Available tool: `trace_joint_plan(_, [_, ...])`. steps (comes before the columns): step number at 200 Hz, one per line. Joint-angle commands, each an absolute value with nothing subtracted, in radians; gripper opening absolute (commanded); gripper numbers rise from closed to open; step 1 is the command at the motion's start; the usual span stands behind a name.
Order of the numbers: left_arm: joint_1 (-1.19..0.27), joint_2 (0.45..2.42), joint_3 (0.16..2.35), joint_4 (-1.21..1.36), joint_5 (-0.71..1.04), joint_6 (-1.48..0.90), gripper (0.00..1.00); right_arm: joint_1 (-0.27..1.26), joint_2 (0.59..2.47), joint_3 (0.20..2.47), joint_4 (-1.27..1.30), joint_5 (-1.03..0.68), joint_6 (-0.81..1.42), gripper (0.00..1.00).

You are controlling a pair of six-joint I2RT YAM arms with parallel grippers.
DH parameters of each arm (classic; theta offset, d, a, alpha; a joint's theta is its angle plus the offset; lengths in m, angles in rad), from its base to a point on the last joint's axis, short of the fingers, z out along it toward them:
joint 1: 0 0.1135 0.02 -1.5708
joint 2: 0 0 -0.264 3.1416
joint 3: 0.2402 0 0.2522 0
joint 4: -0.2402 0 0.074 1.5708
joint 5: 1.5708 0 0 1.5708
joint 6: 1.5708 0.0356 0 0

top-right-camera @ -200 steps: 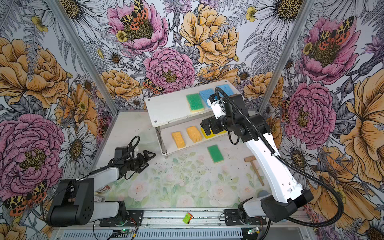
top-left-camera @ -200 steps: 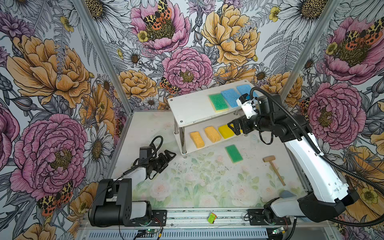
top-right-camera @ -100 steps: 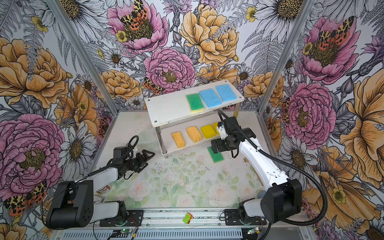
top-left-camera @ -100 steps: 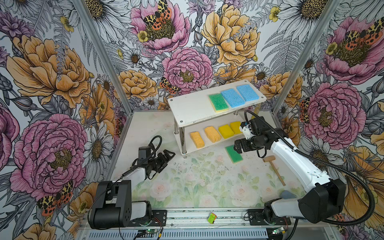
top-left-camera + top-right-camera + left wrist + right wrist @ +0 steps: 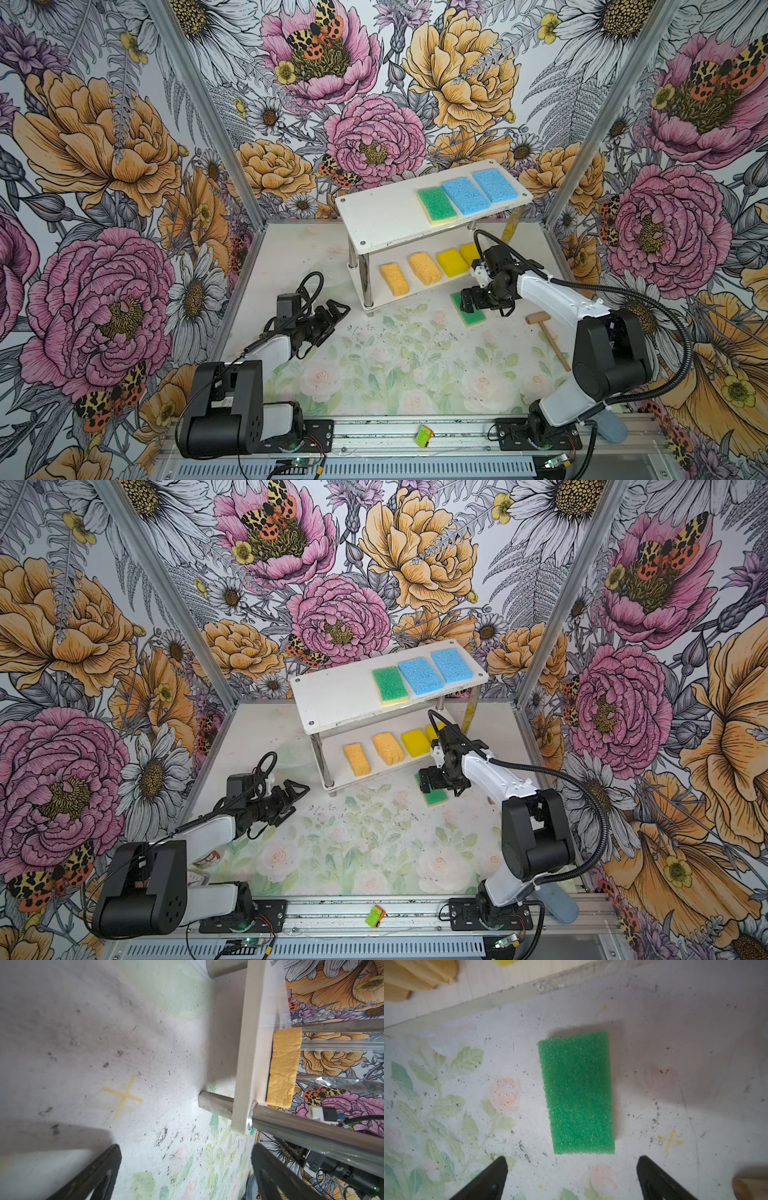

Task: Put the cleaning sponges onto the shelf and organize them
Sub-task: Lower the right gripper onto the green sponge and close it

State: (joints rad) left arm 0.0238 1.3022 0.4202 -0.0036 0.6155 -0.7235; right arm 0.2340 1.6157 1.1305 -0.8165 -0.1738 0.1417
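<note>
Hovering just above the green sponge [image 5: 578, 1093] on the table [image 5: 395, 357], the right gripper [image 5: 571, 1165] has its jaws spread wide and empty. That sponge lies just in front of the shelf [image 5: 386, 224], whose two boards carry seven other sponges [image 5: 436, 203]. Well apart, the left gripper [image 5: 337, 308] sits low, likewise gaping and empty.

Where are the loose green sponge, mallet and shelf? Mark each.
loose green sponge [image 5: 577, 1093], right wrist view, centre of top.
mallet [image 5: 537, 318], in a top view, wooden head.
shelf [image 5: 386, 216], in a top view, bare top board.
</note>
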Motion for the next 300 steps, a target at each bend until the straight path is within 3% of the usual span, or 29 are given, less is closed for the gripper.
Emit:
trace_joint_plan(1, [0.032,1.281,0.414,-0.016,0.606,-0.695,0.99,0.231,1.651,1.114,-0.731,-0.177,0.165,0.99])
trace_joint_plan(91, [0.031,1.284,0.44,-0.031,0.604,-0.699,0.99,0.248,1.718,1.077,-0.655,-0.128,0.248,0.99])
trace_joint_plan(196, [0.002,1.24,0.453,-0.078,0.568,-0.719,0.99,0.369,1.805,1.07,-0.642,0.006,0.291,0.95])
trace_joint_plan(227, [-0.01,1.214,0.466,-0.118,0.546,-0.72,0.99,0.379,1.794,1.066,-0.64,0.011,0.315,0.88])
trace_joint_plan(300, [-0.045,1.191,0.519,-0.19,0.51,-0.729,0.99,0.408,1.752,1.014,-0.586,-0.015,0.352,0.54])
